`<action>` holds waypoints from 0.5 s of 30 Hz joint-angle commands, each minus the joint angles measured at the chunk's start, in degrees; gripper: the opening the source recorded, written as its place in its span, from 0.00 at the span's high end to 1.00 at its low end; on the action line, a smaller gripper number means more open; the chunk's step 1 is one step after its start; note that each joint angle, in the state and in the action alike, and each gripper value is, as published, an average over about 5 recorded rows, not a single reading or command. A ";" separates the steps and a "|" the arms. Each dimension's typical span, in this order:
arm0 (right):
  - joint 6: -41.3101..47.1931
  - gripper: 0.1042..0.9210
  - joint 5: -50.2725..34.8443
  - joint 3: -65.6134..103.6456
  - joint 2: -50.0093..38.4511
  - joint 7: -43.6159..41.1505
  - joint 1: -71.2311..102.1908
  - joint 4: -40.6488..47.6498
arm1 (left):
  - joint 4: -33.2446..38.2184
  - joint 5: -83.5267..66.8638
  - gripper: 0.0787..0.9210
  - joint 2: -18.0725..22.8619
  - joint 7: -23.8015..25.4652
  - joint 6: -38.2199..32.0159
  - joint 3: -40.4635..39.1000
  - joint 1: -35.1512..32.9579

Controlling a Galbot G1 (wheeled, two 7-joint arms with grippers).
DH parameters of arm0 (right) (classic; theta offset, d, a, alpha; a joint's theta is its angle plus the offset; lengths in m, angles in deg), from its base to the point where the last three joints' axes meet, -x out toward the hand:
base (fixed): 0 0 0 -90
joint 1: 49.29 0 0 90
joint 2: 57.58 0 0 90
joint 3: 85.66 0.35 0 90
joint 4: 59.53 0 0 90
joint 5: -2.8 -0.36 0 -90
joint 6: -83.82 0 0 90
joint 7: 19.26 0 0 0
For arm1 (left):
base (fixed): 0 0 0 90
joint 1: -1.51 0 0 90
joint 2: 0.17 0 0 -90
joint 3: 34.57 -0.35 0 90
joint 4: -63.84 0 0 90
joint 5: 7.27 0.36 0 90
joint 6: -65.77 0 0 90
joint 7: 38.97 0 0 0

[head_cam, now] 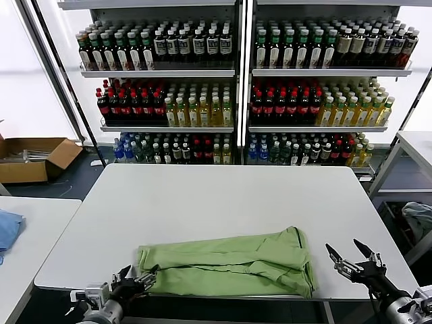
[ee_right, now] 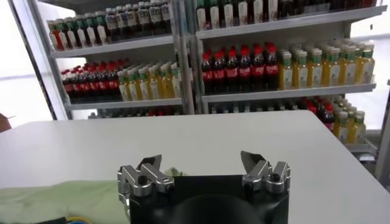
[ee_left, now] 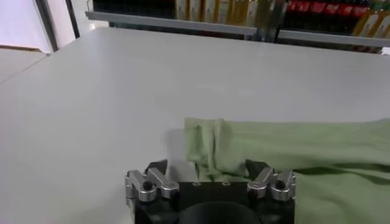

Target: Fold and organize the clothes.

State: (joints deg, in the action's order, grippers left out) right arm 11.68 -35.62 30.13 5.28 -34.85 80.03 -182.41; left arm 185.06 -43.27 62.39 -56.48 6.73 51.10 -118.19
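Note:
A light green polo shirt (head_cam: pixel 229 264) lies folded into a long strip along the near edge of the white table (head_cam: pixel 223 196). Its collar, buttons and print are hidden. My left gripper (head_cam: pixel 140 276) is open at the shirt's left end, low by the table's near edge. In the left wrist view the shirt's bunched end (ee_left: pixel 213 146) lies between the open fingers and is not pinched. My right gripper (head_cam: pixel 349 254) is open and empty, just right of the shirt's right end. In the right wrist view a strip of green cloth (ee_right: pixel 61 201) shows beside it.
Shelves of bottled drinks (head_cam: pixel 236 88) stand behind the table. A second white table (head_cam: pixel 27 236) at the left holds a blue cloth (head_cam: pixel 8 228). A cardboard box (head_cam: pixel 34 158) sits on the floor at the far left. Another table (head_cam: pixel 415 145) stands at the right.

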 commanded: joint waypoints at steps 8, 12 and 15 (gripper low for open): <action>-0.21 0.12 -1.18 0.09 -0.26 0.32 -0.71 -0.26 | -3.60 2.52 0.54 0.31 -0.64 -1.05 -5.46 1.97; -0.03 0.12 -1.37 -0.44 -0.28 0.58 -1.36 -0.38 | -4.62 2.72 0.66 0.18 0.09 -1.56 -5.63 2.16; 0.14 0.12 -1.47 -0.97 -0.36 0.75 -1.87 -0.51 | -4.81 3.10 0.79 -0.01 1.33 -1.87 -5.48 1.94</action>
State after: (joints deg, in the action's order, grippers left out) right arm 11.97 -37.01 29.37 4.86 -34.12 78.53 -182.92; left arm 182.01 -40.71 62.11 -55.94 5.03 46.88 -116.39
